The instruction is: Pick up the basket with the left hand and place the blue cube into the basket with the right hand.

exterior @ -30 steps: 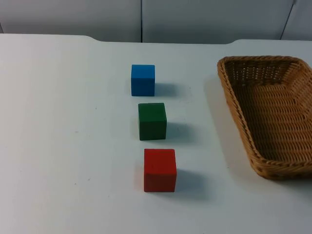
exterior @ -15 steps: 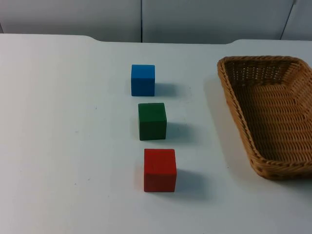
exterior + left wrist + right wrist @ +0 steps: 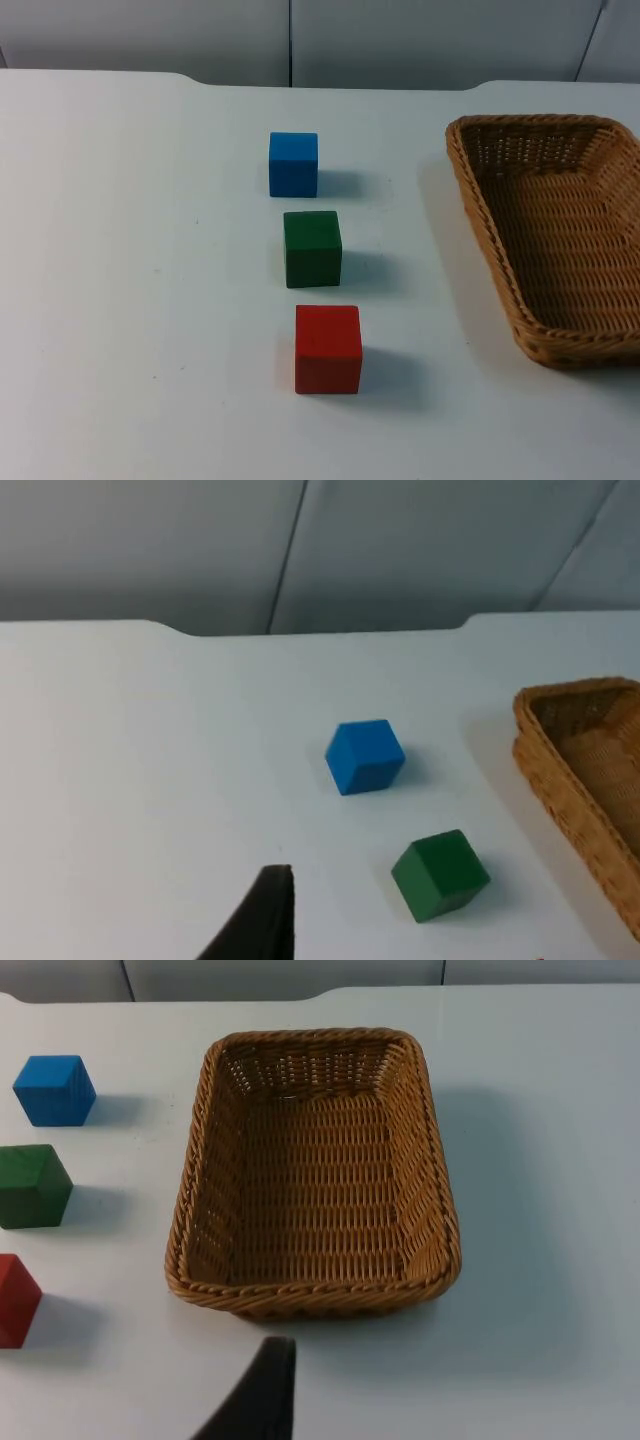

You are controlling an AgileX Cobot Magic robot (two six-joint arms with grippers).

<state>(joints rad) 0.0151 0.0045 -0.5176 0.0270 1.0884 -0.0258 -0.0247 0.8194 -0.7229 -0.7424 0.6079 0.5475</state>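
1. Left gripper (image 3: 265, 915): raised above the white table (image 3: 130, 250), holding nothing; degree of opening cannot be told.
2. Right gripper (image 3: 262, 1390): likewise aloft and empty-handed; degree of opening cannot be told.
3. Basket (image 3: 478, 215): wicker, rectangular, empty, flat on the table. Directly ahead of the right gripper and near it; ahead and off to one side of the left gripper, well apart from it.
4. Blue cube (image 3: 293, 163): on the table, ahead of the left gripper; beside the basket's far end as reckoned from the right gripper. Apart from the basket, untouched.
5. Green cube (image 3: 312, 248) and red cube (image 3: 328, 348): in line with the blue one, each apart from its neighbour; red farthest from the blue.
6. Step in hand, as judged: the very start, basket pickup not yet begun.
7. Next move, as judged: a long reach by the left gripper across the cube row to the basket rim, clearing the cubes.
8. Against the earlier frames: no change found; cubes and basket in the same places.
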